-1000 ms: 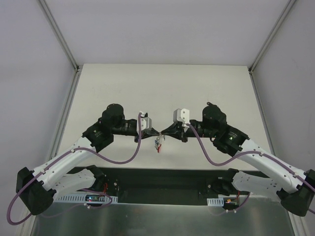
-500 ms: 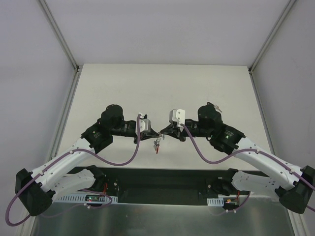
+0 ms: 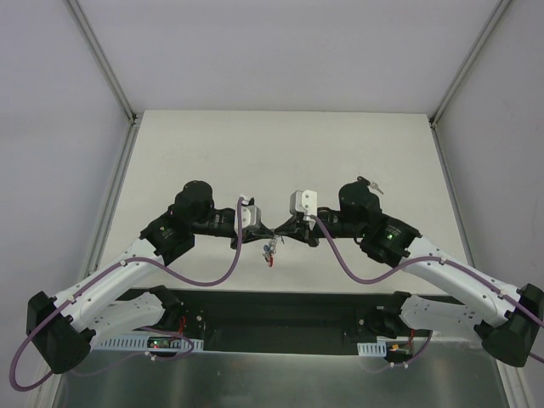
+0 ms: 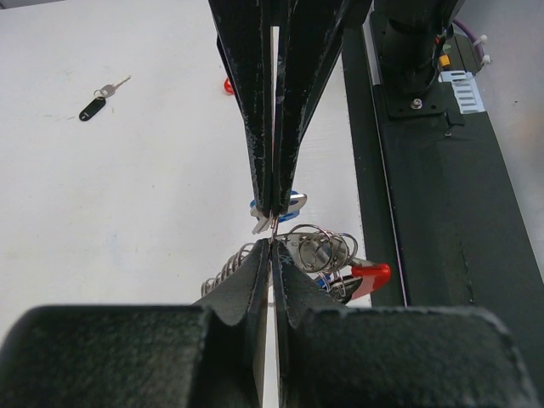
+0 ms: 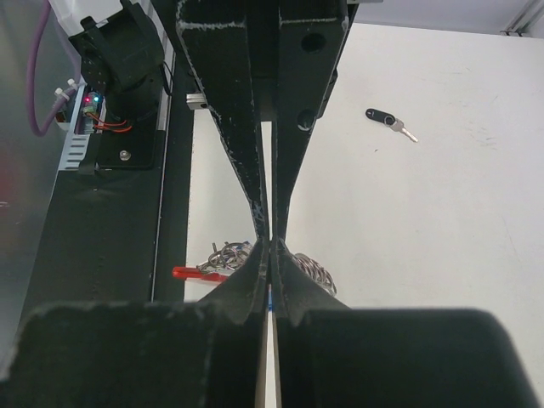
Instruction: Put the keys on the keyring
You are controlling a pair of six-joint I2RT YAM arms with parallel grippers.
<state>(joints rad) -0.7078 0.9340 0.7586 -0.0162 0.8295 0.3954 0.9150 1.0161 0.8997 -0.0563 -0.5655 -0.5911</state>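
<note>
Right end effector (image 5: 270,245) edged left, meeting left end effector (image 4: 270,246) (keyring (image 4: 321,248) dangling).

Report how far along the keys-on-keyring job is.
Done: no key is clearly threaded yet. In hand: the left gripper and right gripper meet tip to tip above the table, both shut, the left apparently pinching the keyring and the right the blue-headed key. Left: working that key onto the ring, then fetching the black-headed key, which lies on the table.
</note>
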